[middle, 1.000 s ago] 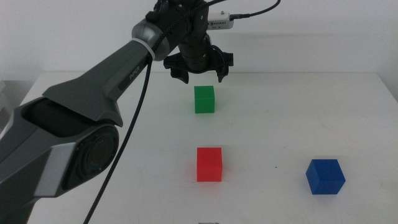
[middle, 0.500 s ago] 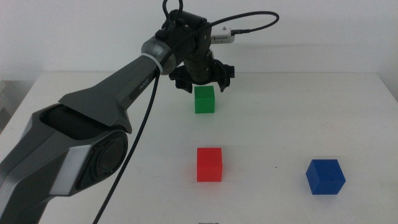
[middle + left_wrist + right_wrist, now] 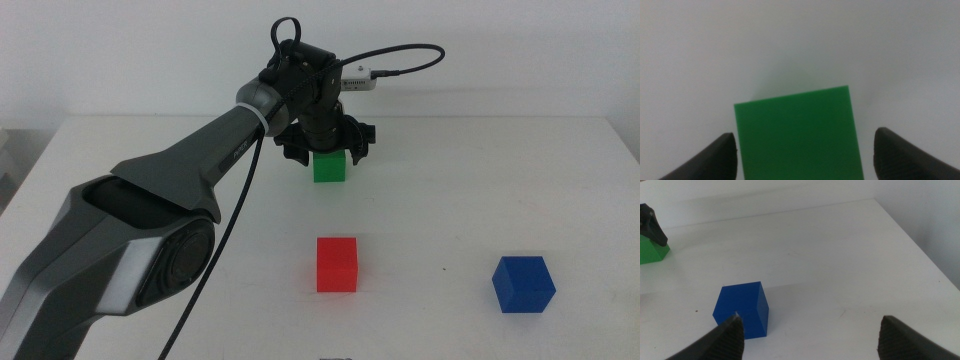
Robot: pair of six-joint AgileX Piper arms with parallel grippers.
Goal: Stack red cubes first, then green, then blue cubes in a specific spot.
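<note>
The green cube [image 3: 329,167] sits at the far middle of the white table. My left gripper [image 3: 328,149] is down over it, open, with a jaw on each side and a gap to each face; the left wrist view shows the cube [image 3: 797,135] between the two jaws. The red cube [image 3: 337,264] sits alone near the front middle. The blue cube [image 3: 523,284] sits at the front right and also shows in the right wrist view [image 3: 741,309]. My right gripper [image 3: 810,330] is open and waits above the table near the blue cube, out of the middle view.
The left arm [image 3: 180,180] reaches across the left half of the table, with a cable [image 3: 400,50] looping above the wrist. The table's right edge [image 3: 920,250] runs well away from the blue cube.
My left gripper has come down from just above and behind the green cube until its open jaws straddle it. The cubes have not moved.
</note>
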